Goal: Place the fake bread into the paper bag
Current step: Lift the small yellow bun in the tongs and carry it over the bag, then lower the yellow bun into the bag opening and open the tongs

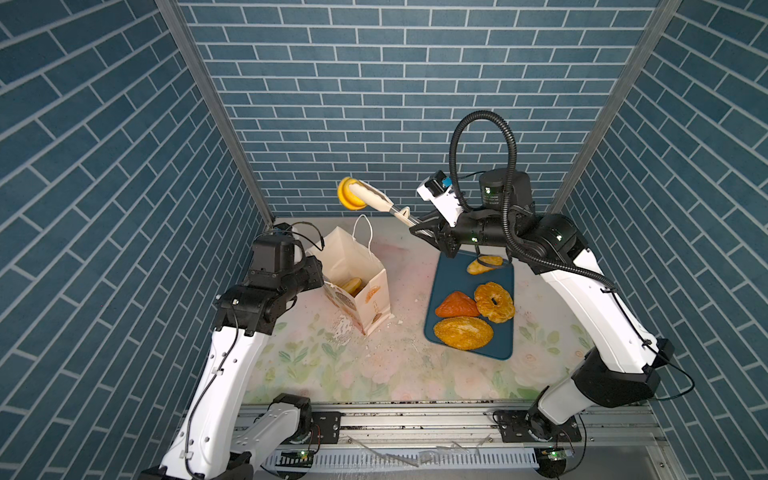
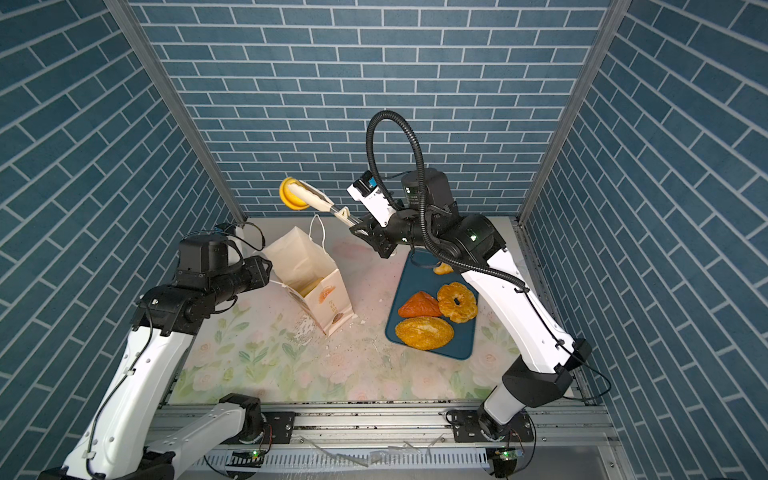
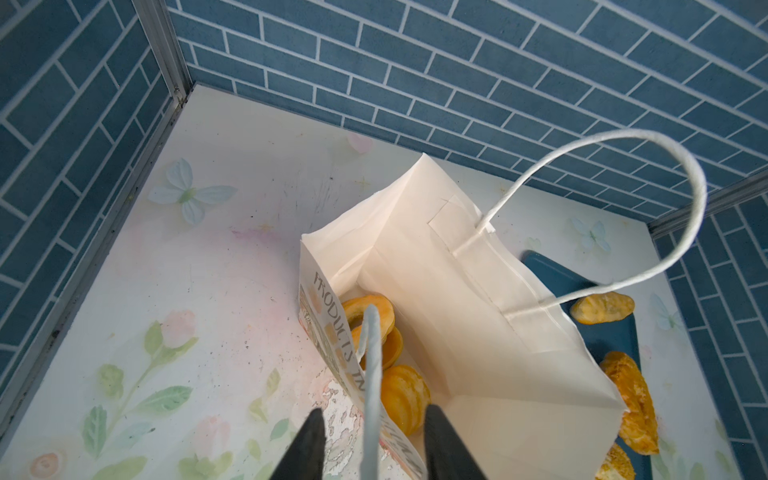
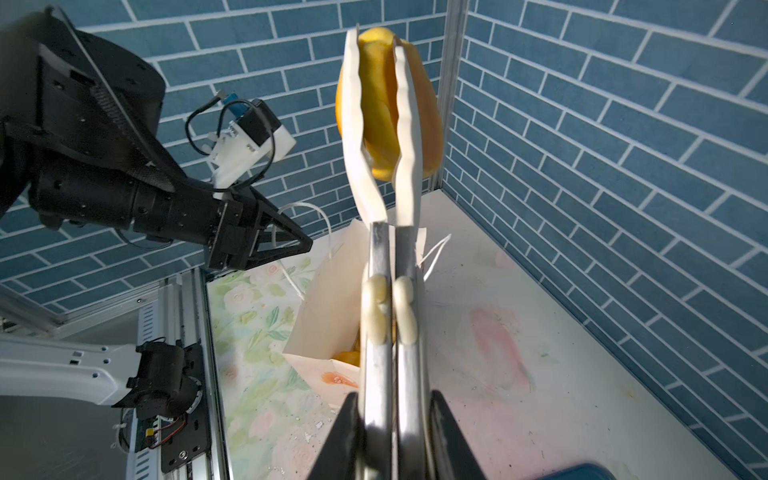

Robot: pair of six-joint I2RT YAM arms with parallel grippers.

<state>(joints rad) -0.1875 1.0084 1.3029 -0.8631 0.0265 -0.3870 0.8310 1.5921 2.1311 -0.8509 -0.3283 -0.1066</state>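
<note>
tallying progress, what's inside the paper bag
Three glossy golden toy pastries show inside the cream-white paper bag: a ring, a bun beside it, a ridged bun. Its printed near wall hides the rest.

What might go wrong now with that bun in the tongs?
The yellow-orange toy bun hangs in the white-tipped metal tongs, well above the cream paper bag; dropped from there, it may miss the opening. The bag's upright white cord handle could snag the tongs coming down. The left fingers stand apart around the other cord; a nudge might tip the bag.
</note>
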